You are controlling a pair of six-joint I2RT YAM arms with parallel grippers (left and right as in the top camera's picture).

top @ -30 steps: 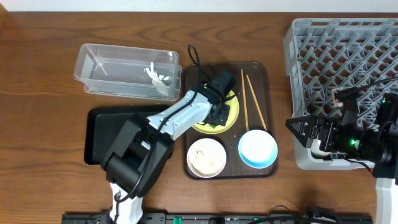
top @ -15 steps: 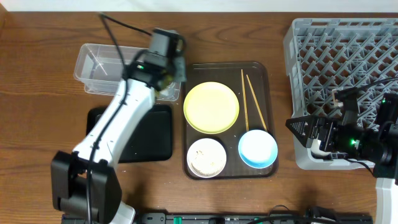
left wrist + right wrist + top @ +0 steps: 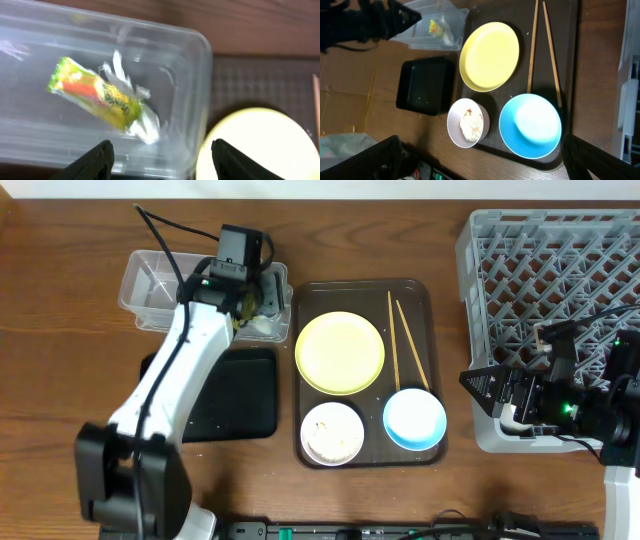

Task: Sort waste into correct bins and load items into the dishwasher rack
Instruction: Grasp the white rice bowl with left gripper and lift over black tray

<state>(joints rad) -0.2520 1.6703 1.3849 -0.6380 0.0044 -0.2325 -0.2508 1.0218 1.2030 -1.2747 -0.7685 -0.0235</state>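
My left gripper (image 3: 252, 292) hangs open over the right end of the clear plastic bin (image 3: 160, 285). A yellow-green wrapper (image 3: 95, 92) lies loose inside that bin, apart from the fingers (image 3: 100, 155), beside a crumpled white scrap (image 3: 142, 125). On the brown tray (image 3: 365, 284) are a bare yellow plate (image 3: 340, 352), two chopsticks (image 3: 395, 340), a blue bowl (image 3: 414, 420) and a white bowl of rice (image 3: 332, 432). My right gripper (image 3: 480, 395) stands open and holds nothing, in front of the grey dishwasher rack (image 3: 560, 280).
A black bin (image 3: 230, 395) sits below the clear bin, left of the tray. The left arm reaches across it from the front edge. The rack takes up the table's right side, and the right arm lies over its lower corner.
My left gripper lifted the wrapper off the yellow plate, swung left to the clear bin and opened. The wrapper now lies in the bin. The right arm has not moved.
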